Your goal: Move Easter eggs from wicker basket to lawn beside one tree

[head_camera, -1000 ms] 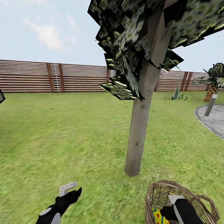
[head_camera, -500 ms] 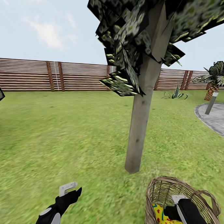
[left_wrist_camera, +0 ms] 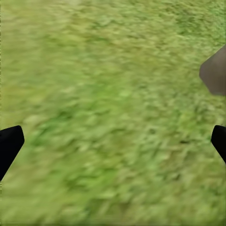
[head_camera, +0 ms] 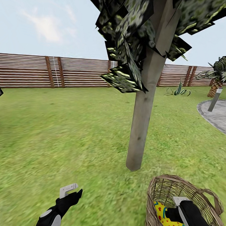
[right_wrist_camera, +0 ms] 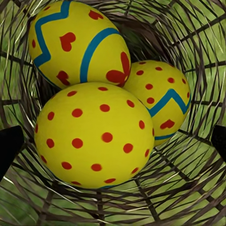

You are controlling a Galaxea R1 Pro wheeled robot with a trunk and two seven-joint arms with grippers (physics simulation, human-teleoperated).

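The wicker basket (head_camera: 159, 185) stands on the lawn (head_camera: 66, 130) at the lower right of the head view, close to the foot of the tree (head_camera: 140, 127). Three yellow Easter eggs lie inside it: a red-dotted egg (right_wrist_camera: 92, 134) in front, an egg with blue zigzags (right_wrist_camera: 75, 42) behind it, and a third egg (right_wrist_camera: 162, 101) beside them. A patch of yellow egg (head_camera: 161, 216) shows through the basket's mouth. My right gripper (head_camera: 174, 207) reaches into the basket, open, with its fingertips (right_wrist_camera: 9, 146) either side of the dotted egg and apart from it. My left gripper (head_camera: 72, 191) hangs open over bare grass.
A brown slat fence (head_camera: 29, 71) closes the far side of the garden. Grey paving (head_camera: 218, 116) with a short post (head_camera: 214, 99) and a palm (head_camera: 220, 75) lie at the right. The trunk's foot (left_wrist_camera: 214, 70) appears in the left wrist view.
The whole picture has slid upward a little, so the camera has moved. My right gripper sits slightly deeper in the basket relative to its rim. The left arm has held still.
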